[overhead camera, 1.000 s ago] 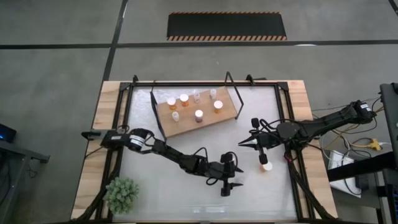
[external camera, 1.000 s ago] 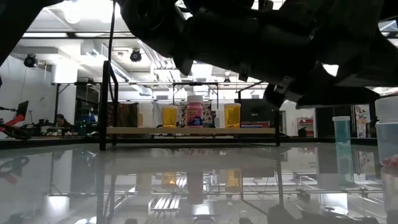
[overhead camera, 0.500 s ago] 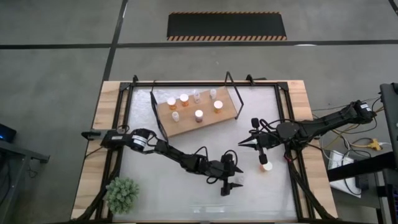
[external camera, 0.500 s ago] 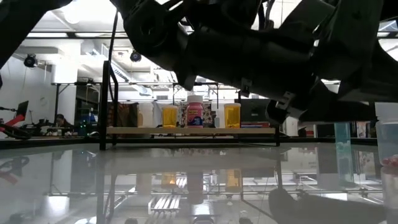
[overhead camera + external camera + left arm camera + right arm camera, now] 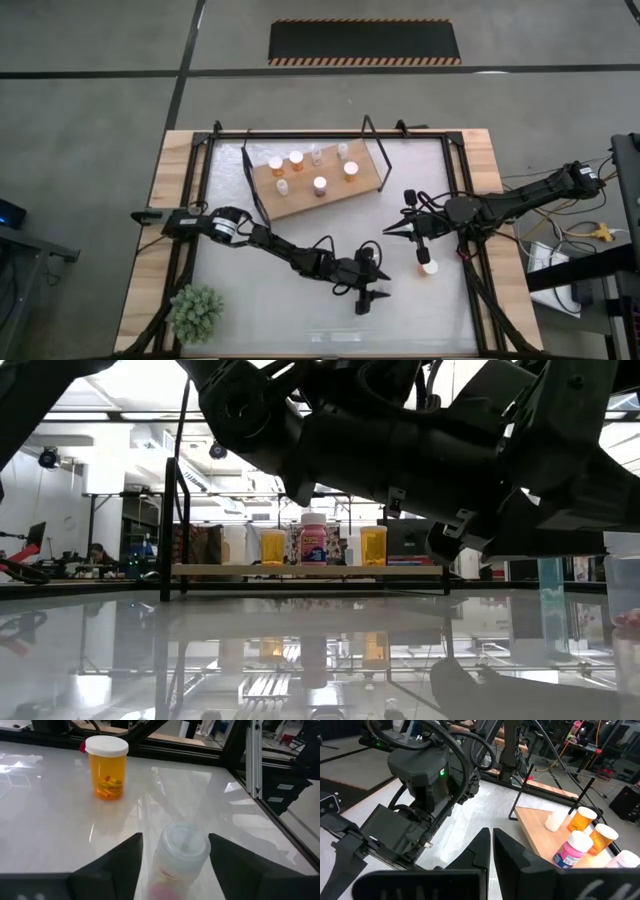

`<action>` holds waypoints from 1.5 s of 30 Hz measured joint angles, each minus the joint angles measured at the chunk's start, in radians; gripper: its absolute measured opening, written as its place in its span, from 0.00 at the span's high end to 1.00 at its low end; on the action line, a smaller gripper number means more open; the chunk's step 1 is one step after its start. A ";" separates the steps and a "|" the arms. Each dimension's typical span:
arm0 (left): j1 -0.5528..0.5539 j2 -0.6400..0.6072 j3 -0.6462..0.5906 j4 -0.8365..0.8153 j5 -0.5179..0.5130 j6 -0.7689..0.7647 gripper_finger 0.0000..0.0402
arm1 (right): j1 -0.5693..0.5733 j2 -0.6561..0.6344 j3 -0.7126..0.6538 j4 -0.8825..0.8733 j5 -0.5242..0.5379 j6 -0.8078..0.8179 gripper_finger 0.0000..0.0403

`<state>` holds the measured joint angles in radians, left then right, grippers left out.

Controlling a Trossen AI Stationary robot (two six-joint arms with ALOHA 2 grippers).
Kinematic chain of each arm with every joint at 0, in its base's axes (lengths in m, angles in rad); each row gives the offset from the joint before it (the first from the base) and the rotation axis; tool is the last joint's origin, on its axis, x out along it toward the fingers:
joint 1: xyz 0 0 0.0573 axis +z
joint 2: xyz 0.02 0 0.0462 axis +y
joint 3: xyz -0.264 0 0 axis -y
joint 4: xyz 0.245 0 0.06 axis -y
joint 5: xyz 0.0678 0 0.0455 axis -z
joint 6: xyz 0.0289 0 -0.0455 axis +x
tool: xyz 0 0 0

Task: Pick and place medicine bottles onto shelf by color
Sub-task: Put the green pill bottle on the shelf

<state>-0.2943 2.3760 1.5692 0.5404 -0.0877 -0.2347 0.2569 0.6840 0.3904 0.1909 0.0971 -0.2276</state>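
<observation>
A clear bottle with a white cap (image 5: 182, 852) stands on the table between the fingers of my left gripper (image 5: 175, 865), which is open. The fingers stand on either side of it, and I cannot tell whether they touch it. In the high view this gripper (image 5: 368, 296) is at the near middle of the table. An orange bottle (image 5: 106, 767) stands beyond it and also shows in the high view (image 5: 428, 267). My right gripper (image 5: 393, 231) is shut and empty, hovering right of the shelf (image 5: 300, 202). Several bottles (image 5: 320, 184) stand on the shelf.
A small green plant (image 5: 195, 312) sits at the near left corner. The shelf's black wire end frames (image 5: 378, 150) stand up at both ends. In the low view the dark arms (image 5: 400, 440) fill the upper part in front of the shelf (image 5: 300, 570).
My left arm has come down a little toward the table at the clear bottle. The bottles have not moved.
</observation>
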 joint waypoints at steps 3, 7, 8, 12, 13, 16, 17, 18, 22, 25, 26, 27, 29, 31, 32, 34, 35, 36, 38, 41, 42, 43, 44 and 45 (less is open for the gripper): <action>0.000 0.000 0.000 0.000 -0.001 -0.021 0.54 | 0.000 0.000 0.000 0.000 0.000 0.000 0.97; 0.000 0.000 -0.003 -0.001 -0.001 -0.022 0.62 | 0.000 0.000 0.000 -0.001 0.000 0.000 0.97; 0.000 0.000 -0.003 -0.001 -0.001 -0.022 0.63 | 0.000 0.000 0.000 -0.002 0.000 0.000 0.97; -0.002 0.000 -0.001 0.000 -0.002 -0.023 0.69 | 0.000 0.000 0.000 -0.003 0.000 0.000 0.97; -0.002 0.000 -0.001 0.000 -0.002 -0.024 0.69 | 0.000 0.000 0.000 -0.003 0.000 0.000 0.97; -0.002 0.000 -0.001 0.000 -0.004 -0.030 0.70 | 0.000 0.000 0.000 -0.004 0.000 0.000 0.97; -0.002 0.000 -0.001 0.000 -0.004 -0.036 0.70 | 0.000 0.000 0.000 -0.006 0.000 0.000 0.97; -0.002 0.000 -0.001 0.000 -0.004 -0.040 0.70 | 0.000 0.000 0.000 -0.009 0.000 0.002 0.97; -0.002 -0.025 -0.009 -0.034 -0.020 -0.030 0.70 | 0.000 0.000 0.000 -0.025 0.000 0.017 0.97; -0.003 -0.087 -0.013 -0.123 -0.071 0.006 0.70 | 0.000 0.000 -0.001 -0.032 0.001 0.019 0.97; -0.005 -0.114 -0.016 -0.168 -0.101 0.012 0.71 | 0.000 0.000 -0.001 -0.032 0.001 0.019 0.97; -0.007 -0.139 -0.021 -0.217 -0.140 0.020 0.71 | 0.000 -0.001 -0.001 -0.035 0.001 0.019 0.97; -0.014 -0.183 -0.022 -0.323 -0.232 0.031 0.71 | 0.000 -0.002 -0.001 -0.037 0.001 0.021 0.97; -0.027 -0.226 -0.030 -0.434 -0.353 0.031 0.71 | 0.000 -0.001 -0.001 -0.039 0.001 0.027 0.97; -0.034 -0.246 -0.033 -0.467 -0.411 0.022 0.71 | 0.000 -0.002 -0.001 -0.040 0.001 0.031 0.97; -0.054 -0.294 -0.044 -0.567 -0.564 -0.024 0.71 | 0.000 -0.001 -0.001 -0.041 0.001 0.036 0.97; -0.061 -0.312 -0.044 -0.605 -0.641 -0.060 0.71 | 0.000 -0.001 -0.001 -0.041 0.001 0.042 0.97; -0.068 -0.332 -0.043 -0.663 -0.717 -0.100 0.71 | 0.000 -0.001 -0.001 -0.045 0.001 0.047 0.97; -0.082 -0.364 -0.051 -0.784 -0.873 -0.208 0.71 | 0.000 0.001 -0.001 -0.044 0.001 0.055 0.97; -0.085 -0.407 -0.080 -0.962 -1.026 -0.449 0.71 | 0.000 0.003 -0.001 -0.046 0.001 0.062 0.97; -0.085 -0.423 -0.095 -1.016 -1.046 -0.554 0.71 | 0.000 0.005 -0.001 -0.044 0.001 0.068 0.97; -0.082 -0.438 -0.110 -1.062 -1.049 -0.665 0.71 | 0.000 0.005 -0.002 -0.044 0.001 0.074 0.97; -0.078 -0.453 -0.127 -1.114 -1.051 -0.770 0.71 | 0.000 0.006 -0.004 -0.048 0.001 0.079 0.97; -0.076 -0.467 -0.147 -1.166 -1.052 -0.860 0.71 | 0.000 0.008 -0.005 -0.048 0.001 0.085 0.97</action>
<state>-0.3700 1.9095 1.4219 -0.6255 -1.1401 -1.0944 0.2573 0.6921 0.3859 0.1432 0.0982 -0.1423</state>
